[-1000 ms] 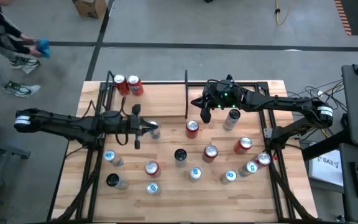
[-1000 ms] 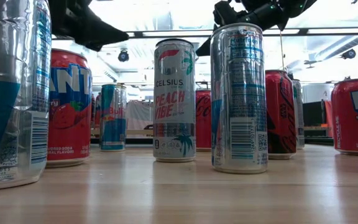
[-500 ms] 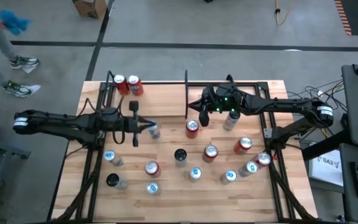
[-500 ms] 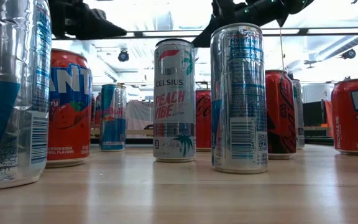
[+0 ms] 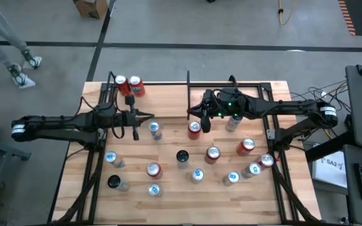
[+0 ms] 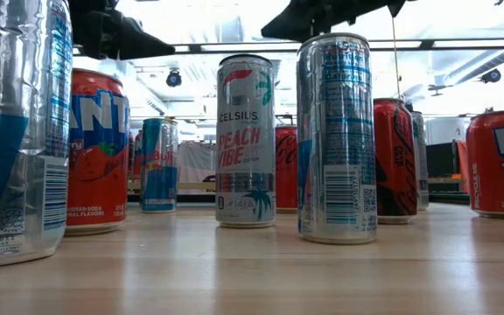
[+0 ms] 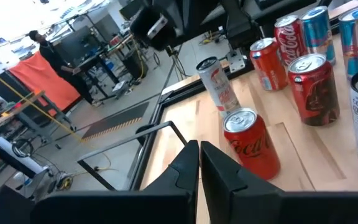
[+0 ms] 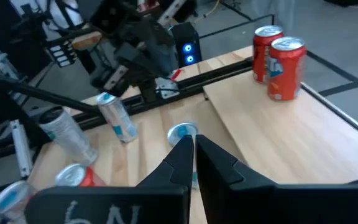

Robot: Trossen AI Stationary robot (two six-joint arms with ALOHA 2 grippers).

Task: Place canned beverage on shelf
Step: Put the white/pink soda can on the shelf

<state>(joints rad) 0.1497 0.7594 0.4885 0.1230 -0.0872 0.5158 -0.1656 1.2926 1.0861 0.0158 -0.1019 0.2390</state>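
Note:
Several drink cans stand upright on the wooden table, among them a silver-blue can [image 5: 154, 129] and a red can [image 5: 195, 128]. Two red cans [image 5: 128, 85] stand on the plank floor of the black-framed shelf [image 5: 162, 94] at the far left. My left gripper [image 5: 146, 117] hovers shut just left of the silver-blue can, holding nothing; in its wrist view the shut fingers [image 7: 199, 158] point past a red cola can [image 7: 251, 144]. My right gripper [image 5: 193, 114] hovers shut above the red can, and its shut fingers [image 8: 191, 149] point toward the silver-blue can.
More cans crowd the table's middle and near right [image 5: 231, 164]. A black frame post [image 5: 188, 94] stands between the two bays at the far edge. In the low view, cans [image 6: 335, 140] fill the foreground. A person's legs [image 5: 17, 63] show on the floor at far left.
My left gripper has drawn back from the silver-blue can toward the table's far-left, risen a little and rolled at the wrist. My right gripper has swung toward the table's left and near side and risen slightly. Both stay shut. No can has moved.

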